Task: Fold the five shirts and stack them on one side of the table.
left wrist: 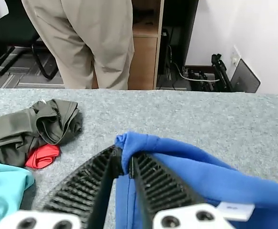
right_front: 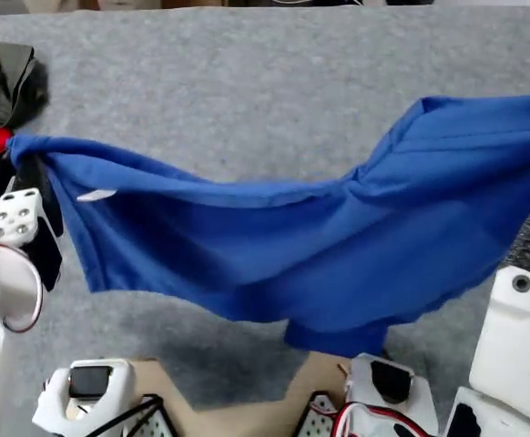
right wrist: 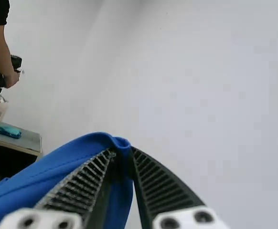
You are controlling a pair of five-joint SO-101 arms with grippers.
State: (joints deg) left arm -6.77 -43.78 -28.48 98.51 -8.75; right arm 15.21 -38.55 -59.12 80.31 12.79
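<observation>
Shirt (right_front: pixel 338 246) hangs above table (right_front: pixel 247 82), long axis left-right, my left gripper (left wrist: pixel 124 160) and right gripper (right wrist: pixel 122 150) each clamped on one end.

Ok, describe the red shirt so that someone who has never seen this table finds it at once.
Start at the grey table and go to the crumpled heap beside the left pincer, which clamps the blue shirt. The red shirt is the small bunch between the dark olive shirt and the teal shirt. It alone is bright red.
</observation>
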